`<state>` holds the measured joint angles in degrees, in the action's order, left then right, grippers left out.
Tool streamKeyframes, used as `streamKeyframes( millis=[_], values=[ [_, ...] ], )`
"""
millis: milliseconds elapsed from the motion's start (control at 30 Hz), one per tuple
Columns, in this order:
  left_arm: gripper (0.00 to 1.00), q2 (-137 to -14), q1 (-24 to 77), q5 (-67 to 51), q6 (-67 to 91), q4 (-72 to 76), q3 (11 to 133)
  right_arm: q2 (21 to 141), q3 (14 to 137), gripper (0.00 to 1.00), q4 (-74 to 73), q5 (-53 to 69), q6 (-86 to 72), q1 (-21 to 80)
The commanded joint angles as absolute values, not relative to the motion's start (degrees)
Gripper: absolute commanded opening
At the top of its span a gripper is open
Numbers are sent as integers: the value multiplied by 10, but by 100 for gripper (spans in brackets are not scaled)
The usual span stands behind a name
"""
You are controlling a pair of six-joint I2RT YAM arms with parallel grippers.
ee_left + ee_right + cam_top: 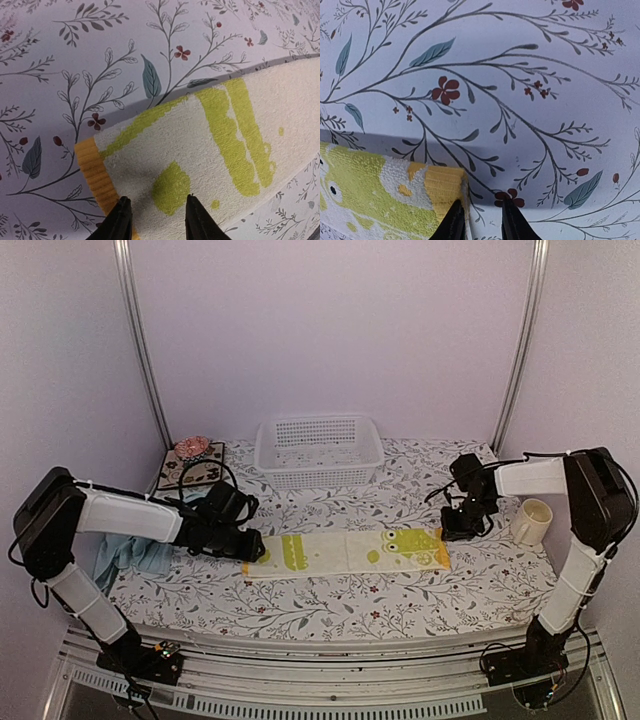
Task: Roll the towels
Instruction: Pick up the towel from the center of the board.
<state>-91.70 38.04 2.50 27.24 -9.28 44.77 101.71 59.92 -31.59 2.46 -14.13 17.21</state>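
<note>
Towels lay apart: the yellow-green towel [345, 551] flat at centre frame, the pale blue towel [138, 556] bunched at the left edge. Soft, light and limp (likely to sag), the flat one looked best taken by its orange end hems. There the left gripper [156, 200] and right gripper [481, 204] stood, jaws partly apart and clamping nothing that I could see.

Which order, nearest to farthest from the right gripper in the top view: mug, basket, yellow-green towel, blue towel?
From the right gripper:
1. Yellow-green towel, centre front; its right end lies right at the gripper.
2. Mug, on the gripper's right side.
3. Basket, back centre.
4. Blue towel, far left of the table.
</note>
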Motion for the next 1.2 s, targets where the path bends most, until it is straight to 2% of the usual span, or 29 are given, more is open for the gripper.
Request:
streamKeyframes(
  millis=[0,133,267,367,700,1167],
  values=[
    [37,-929,389,38,272,-102,464,1041,631,27,-305,-14,-140,170],
    [37,-936,389,46,269,-116,475,1050,649,28,-318,-4,-133,170],
    [43,-927,389,48,269,-121,480,1004,641,43,-331,32,-137,170],
    [45,-917,390,47,270,-122,482,977,623,48,-330,74,-145,170],
    [48,-885,391,38,264,-119,478,952,552,50,-312,113,-157,170],
    [49,-880,394,33,273,-108,471,994,544,47,-283,130,-161,169]
  ],
)
